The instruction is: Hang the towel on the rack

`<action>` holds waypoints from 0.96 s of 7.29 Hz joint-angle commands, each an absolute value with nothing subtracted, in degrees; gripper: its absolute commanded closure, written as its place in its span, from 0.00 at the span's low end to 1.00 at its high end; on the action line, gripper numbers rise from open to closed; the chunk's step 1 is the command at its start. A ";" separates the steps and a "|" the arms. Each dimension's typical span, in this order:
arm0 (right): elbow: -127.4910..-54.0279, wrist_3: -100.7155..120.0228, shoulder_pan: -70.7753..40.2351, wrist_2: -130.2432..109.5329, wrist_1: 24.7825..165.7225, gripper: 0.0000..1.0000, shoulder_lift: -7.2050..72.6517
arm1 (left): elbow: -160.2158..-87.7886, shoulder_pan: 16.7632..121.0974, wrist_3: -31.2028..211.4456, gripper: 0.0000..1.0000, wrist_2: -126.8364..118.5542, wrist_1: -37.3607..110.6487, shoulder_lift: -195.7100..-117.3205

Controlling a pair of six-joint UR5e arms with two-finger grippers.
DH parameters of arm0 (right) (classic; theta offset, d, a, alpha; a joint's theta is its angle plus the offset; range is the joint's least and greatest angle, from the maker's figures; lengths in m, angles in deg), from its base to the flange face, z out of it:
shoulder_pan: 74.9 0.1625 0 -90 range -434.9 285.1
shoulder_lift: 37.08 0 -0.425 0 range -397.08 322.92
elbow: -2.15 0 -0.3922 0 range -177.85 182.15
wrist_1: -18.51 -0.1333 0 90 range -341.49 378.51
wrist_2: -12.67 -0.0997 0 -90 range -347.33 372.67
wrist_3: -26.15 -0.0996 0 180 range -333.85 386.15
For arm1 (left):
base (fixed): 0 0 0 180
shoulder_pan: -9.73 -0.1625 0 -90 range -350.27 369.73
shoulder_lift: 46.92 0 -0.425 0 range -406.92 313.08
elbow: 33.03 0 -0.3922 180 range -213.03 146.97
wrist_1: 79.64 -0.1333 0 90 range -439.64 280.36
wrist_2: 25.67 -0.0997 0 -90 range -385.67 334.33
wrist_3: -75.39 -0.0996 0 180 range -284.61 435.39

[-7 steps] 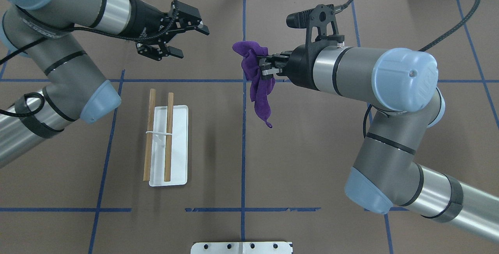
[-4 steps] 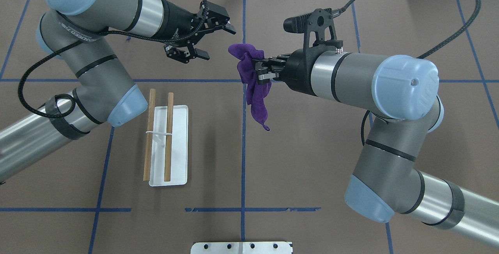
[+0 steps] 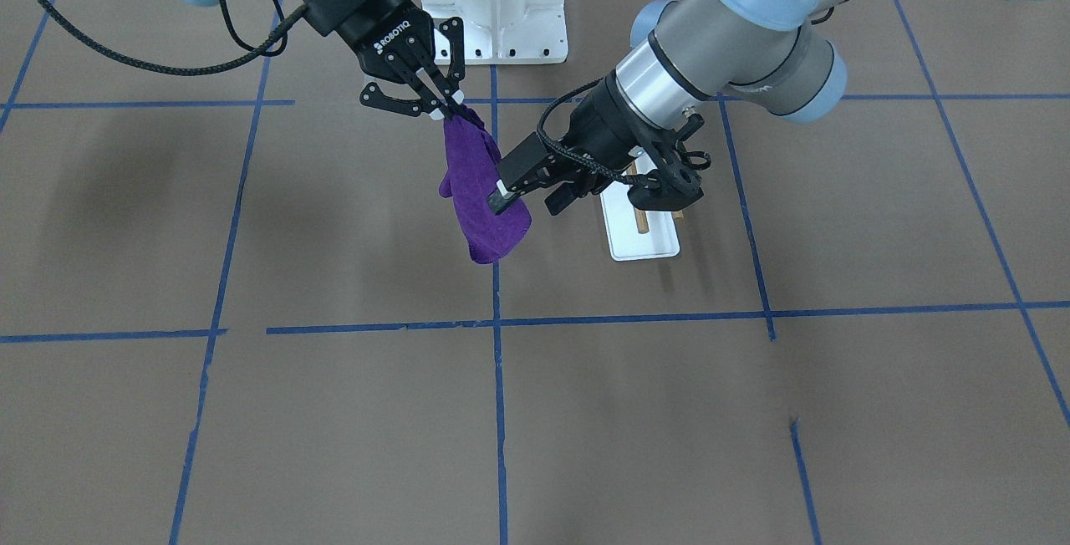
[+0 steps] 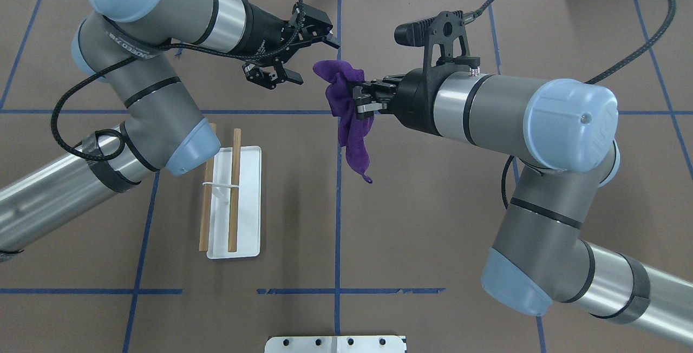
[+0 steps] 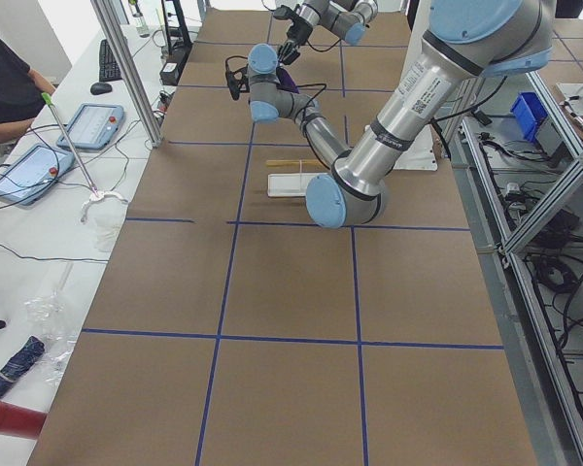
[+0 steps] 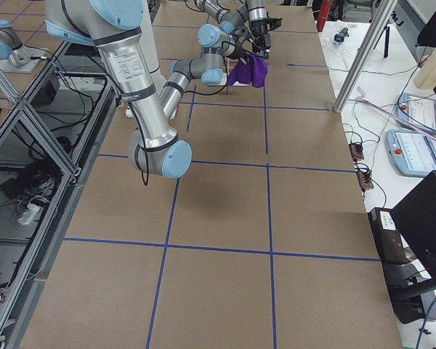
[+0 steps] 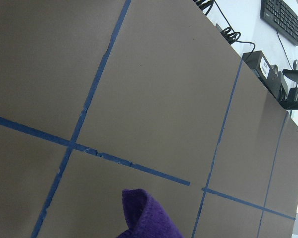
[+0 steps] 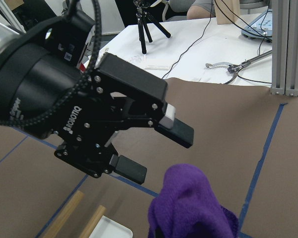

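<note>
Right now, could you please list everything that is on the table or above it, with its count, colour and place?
towel: one, purple, hanging in the air over the middle of the table, held near its upper part.
rack: one, white base with two light-brown wooden rods, standing on the robot's left side, nothing on it.
pedestal: one, white metal with bolt holes, at the table edge nearest the robot.
tape lines: several, blue, forming a grid on the table.
table: one, brown surface.
left arm: one, grey with pale blue caps, jaws open close beside the towel's top.
right arm: one, same colours, jaws shut on the towel.
</note>
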State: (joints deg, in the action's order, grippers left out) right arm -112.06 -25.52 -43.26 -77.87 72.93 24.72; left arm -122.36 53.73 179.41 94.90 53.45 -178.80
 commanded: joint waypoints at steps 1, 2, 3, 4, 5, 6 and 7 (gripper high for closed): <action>-112.11 -25.53 -43.26 -77.86 73.00 1.00 24.70 | -122.24 52.80 179.45 0.09 93.94 53.52 -179.19; -112.11 -25.53 -43.26 -77.86 73.00 1.00 24.79 | -122.24 52.80 179.98 0.51 93.94 53.52 -179.28; -112.20 -25.53 -43.35 -77.86 73.00 1.00 24.88 | -122.42 52.80 179.81 0.96 93.94 53.43 -179.28; -112.11 -25.53 -43.35 -77.95 72.91 1.00 24.88 | -122.50 52.80 179.46 1.00 94.03 53.61 -179.20; -112.20 -25.53 -43.35 -77.95 72.91 1.00 24.97 | -122.59 52.89 179.98 1.00 94.03 53.95 -179.11; -112.20 -25.53 -43.44 -77.95 72.91 1.00 25.23 | -122.59 52.89 180.07 1.00 93.95 54.22 -179.11; -112.46 -25.61 -43.70 -78.73 73.00 0.93 25.23 | -122.68 52.89 180.16 1.00 93.94 54.05 -179.20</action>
State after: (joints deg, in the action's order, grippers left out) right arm -112.27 -25.55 -43.49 -78.14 72.93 25.14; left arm -122.60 52.88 180.02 93.97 54.05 -179.15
